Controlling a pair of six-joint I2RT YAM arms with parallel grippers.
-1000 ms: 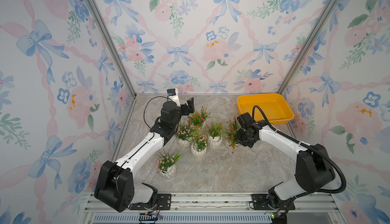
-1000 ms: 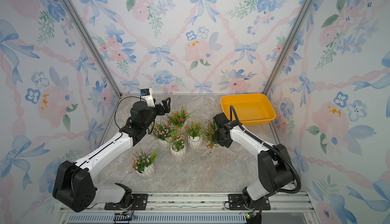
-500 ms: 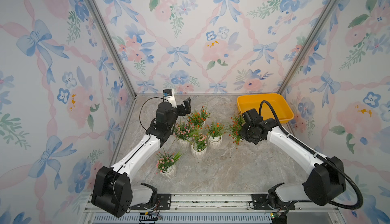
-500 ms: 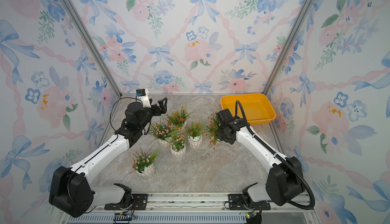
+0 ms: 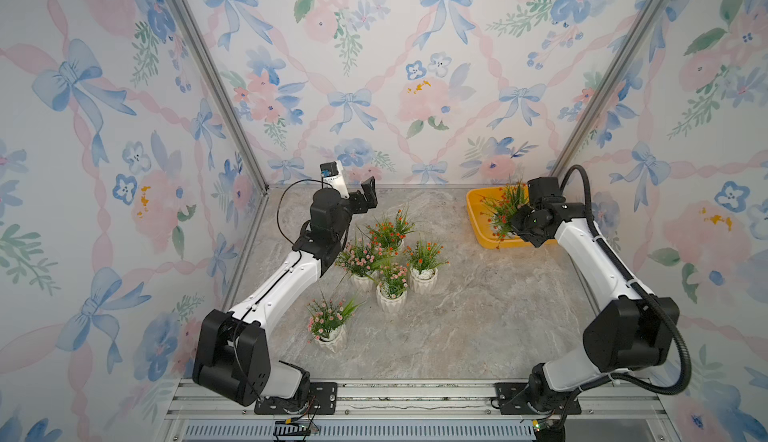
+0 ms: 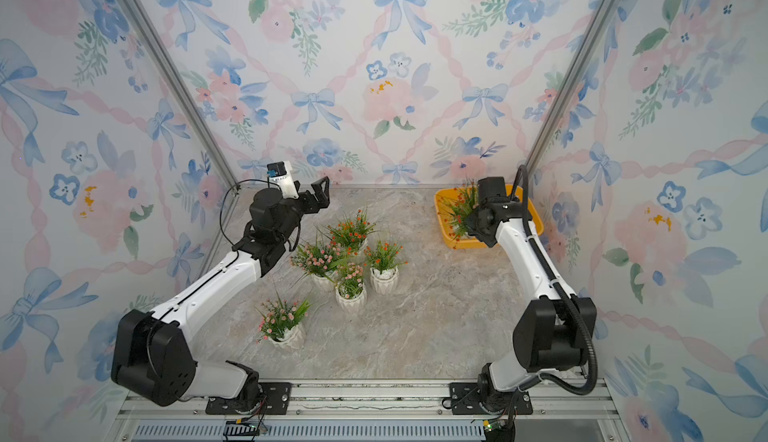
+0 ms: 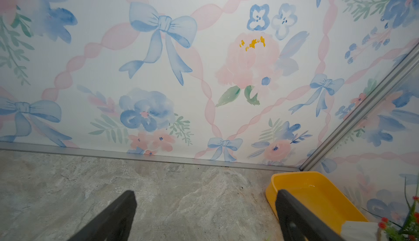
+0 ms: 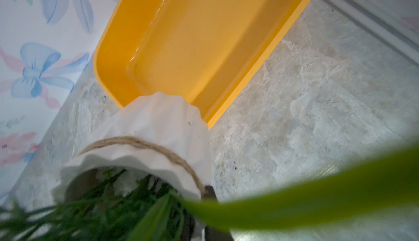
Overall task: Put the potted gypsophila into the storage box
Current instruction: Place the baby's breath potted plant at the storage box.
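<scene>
The right end effector was clamped on an orange-red potted gypsophila, holding it tilted over the near end of the storage box. The left end effector stood wide apart above the counter. The five other pots sat mid-counter.

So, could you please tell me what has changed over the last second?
The right claw, shut on an orange-red gypsophila pot, carried it from the other five pots across to the storage box. The left claw stayed open; those pots stayed put.
</scene>
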